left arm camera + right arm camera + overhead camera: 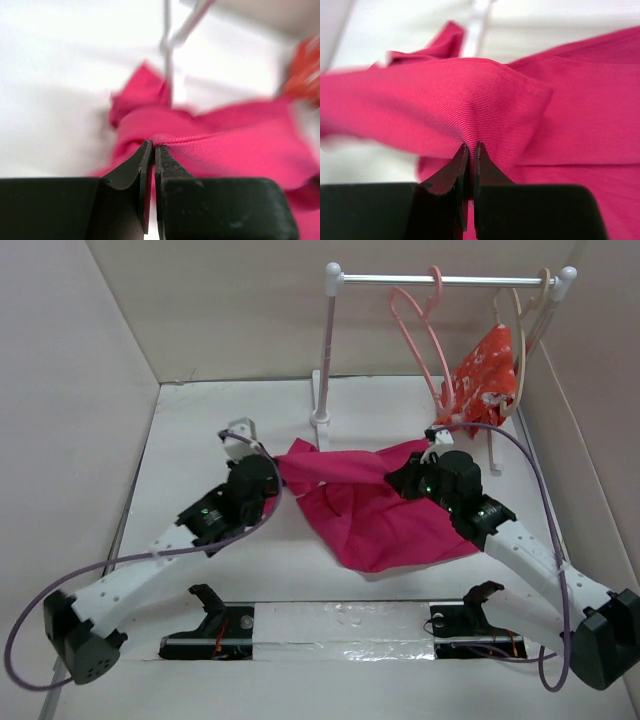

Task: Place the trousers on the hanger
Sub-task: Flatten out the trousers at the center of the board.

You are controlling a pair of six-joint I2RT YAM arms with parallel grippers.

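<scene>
- Spanning the whole scene: white table (200,430), walled on three sides, with the arm bases at its near edge.
- trousers (390,525), magenta-pink: mid-table, upper edge lifted and drawn taut between the two arms. The rest sags toward the near side and seems to rest on the surface.
- clothes rail (440,280): far right, behind the trousers, its post foot just beyond the fabric.
- hanger (425,340), salmon-pink: hooked on the rail, bare, above and apart from the trousers. Beside it a cream hanger (522,325) carries an orange-red flowered garment (490,365).
- left gripper (152,145): jaws clenched on the trousers' left end, hem pinched at the tips.
- right gripper (470,146): jaws clenched on the trousers' middle, cloth bulging over the tips.
- Step in hand, as I read it: grasp and spread made; carry to the hanger not yet begun.
- Next move likely calls for both grippers opening and re-grasping the trousers, then feeding the cloth over the hanger's lower bar. Go gently, since the hanger hangs free and may swing.
</scene>
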